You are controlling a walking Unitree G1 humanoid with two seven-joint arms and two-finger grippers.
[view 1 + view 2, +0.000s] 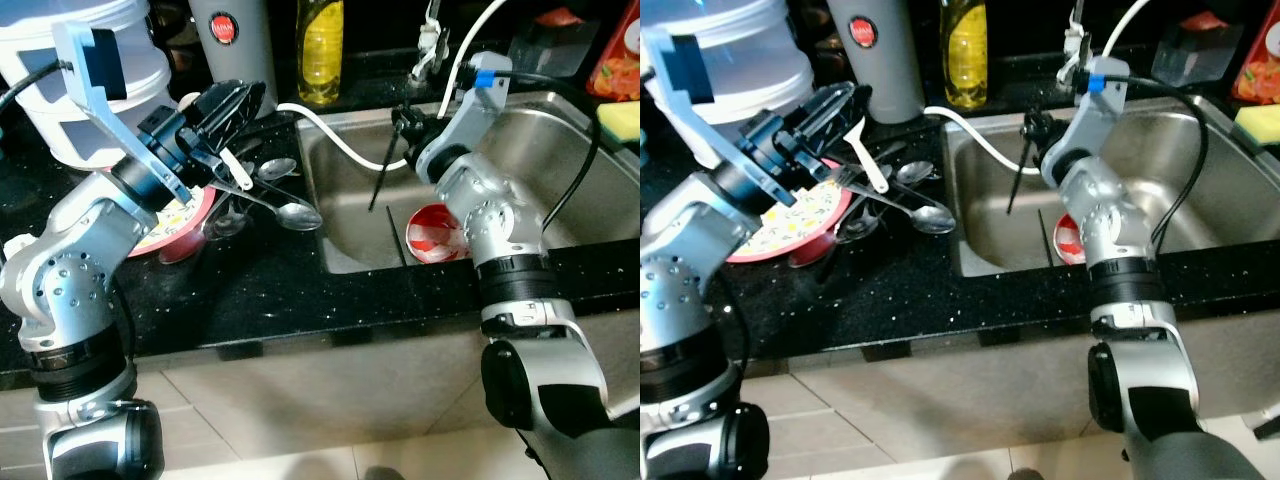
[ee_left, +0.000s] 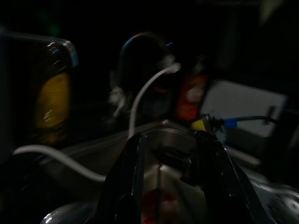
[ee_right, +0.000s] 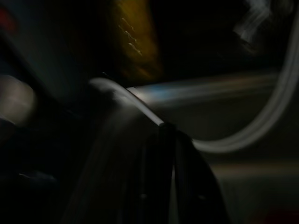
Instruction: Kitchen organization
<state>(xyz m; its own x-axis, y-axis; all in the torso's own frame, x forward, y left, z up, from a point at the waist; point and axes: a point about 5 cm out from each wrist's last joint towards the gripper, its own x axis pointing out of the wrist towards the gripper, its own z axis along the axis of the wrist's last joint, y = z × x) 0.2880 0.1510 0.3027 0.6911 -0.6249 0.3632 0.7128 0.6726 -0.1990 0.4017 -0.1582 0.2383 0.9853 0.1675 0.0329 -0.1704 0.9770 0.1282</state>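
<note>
On the speckled black counter (image 1: 300,290), shiny steel spoons (image 1: 285,200).

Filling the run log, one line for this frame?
left pincer: open, above plate and spoons | right pincer: shut, above sink | red bowl: in sink

We are seeing a red-rimmed plate (image 1: 800,215) with speckled pattern on the black, white-flecked counter (image 1: 270,290), a yellow bottle (image 1: 321,45), and a red bowl (image 1: 432,232) in the steel-grey sink (image 1: 560,150).
</note>
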